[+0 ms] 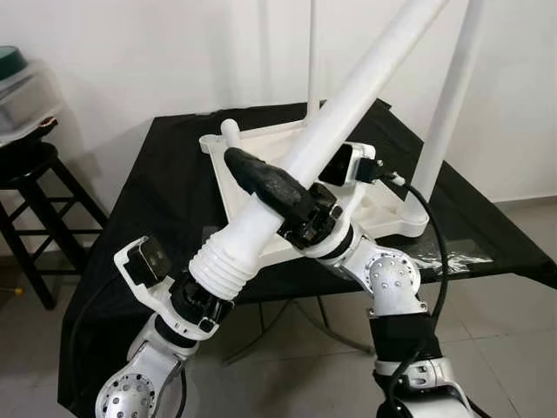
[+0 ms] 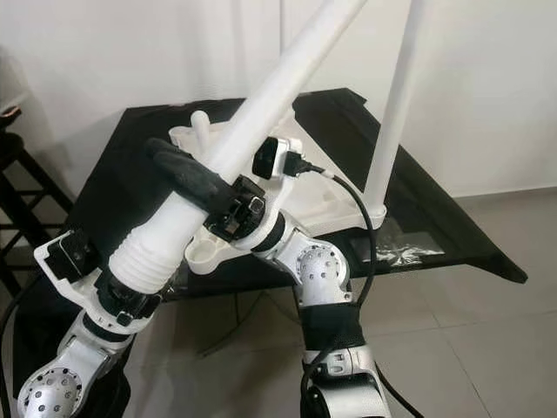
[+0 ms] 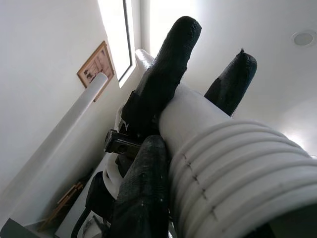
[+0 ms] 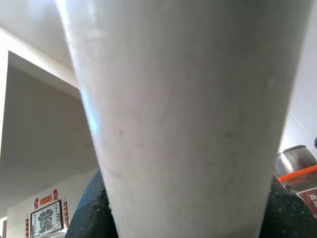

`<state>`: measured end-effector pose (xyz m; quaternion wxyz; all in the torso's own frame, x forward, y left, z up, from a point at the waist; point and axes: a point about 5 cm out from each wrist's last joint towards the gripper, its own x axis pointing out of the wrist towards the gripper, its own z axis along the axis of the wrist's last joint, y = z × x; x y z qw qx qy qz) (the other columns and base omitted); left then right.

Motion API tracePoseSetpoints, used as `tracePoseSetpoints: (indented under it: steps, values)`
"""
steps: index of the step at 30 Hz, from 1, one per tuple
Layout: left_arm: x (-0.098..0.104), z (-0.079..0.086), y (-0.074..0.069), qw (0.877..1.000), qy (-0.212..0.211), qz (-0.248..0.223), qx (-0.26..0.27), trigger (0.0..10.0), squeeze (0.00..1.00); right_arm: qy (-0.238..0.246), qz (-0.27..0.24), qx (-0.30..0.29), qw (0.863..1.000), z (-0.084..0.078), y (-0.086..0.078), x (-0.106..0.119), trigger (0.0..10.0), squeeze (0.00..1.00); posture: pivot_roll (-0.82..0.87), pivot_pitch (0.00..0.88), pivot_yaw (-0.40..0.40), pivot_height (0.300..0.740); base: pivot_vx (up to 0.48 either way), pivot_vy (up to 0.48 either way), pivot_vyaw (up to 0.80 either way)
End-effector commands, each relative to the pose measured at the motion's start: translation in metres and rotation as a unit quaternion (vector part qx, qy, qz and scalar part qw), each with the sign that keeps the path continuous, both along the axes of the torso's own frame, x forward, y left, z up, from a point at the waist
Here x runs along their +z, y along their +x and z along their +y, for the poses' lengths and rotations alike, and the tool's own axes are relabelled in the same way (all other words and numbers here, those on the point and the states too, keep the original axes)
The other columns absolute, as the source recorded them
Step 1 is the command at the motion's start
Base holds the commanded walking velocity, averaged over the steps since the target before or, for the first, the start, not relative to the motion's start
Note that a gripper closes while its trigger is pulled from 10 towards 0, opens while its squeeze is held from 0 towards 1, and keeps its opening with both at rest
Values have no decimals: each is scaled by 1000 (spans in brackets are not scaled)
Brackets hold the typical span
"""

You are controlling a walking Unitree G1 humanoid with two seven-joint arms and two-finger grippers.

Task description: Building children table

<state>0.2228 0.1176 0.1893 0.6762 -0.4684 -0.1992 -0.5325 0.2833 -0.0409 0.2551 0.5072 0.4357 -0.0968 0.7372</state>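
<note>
Both grippers, left (image 1: 204, 292) and right (image 1: 291, 205), clamp the white table leg (image 1: 348, 100).

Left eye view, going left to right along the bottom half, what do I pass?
Black stool → left hand clamped on the ribbed end of the white table leg → right hand gripping the same leg → black cable.
</note>
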Motion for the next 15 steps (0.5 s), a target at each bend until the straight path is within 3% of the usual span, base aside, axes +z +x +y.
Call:
tracePoseSetpoints:
  steps: [1,8,9,12,15]
  values:
    - [-8,-10,-2,999,16,13,-30,10000,0,13,-7,29,999,9,-4,7,0,0,-23,0,16,740,0,0,0]
    - [-13,-8,0,999,15,37,-32,10000,0,12,-5,20,1000,7,-2,6,0,0,-24,0,18,740,0,0,0]
    - [-14,-6,-3,998,11,37,-44,10000,1000,12,-4,12,1000,6,0,7,0,0,-28,0,22,740,0,0,0]
    - [-18,5,-12,998,15,37,-54,10000,1000,13,-4,-10,1000,0,7,9,0,0,-29,0,24,740,0,0,0]
    - [-29,28,-19,997,31,61,-17,10000,1000,17,-5,-43,999,-12,17,15,0,0,-29,0,28,740,0,0,0]
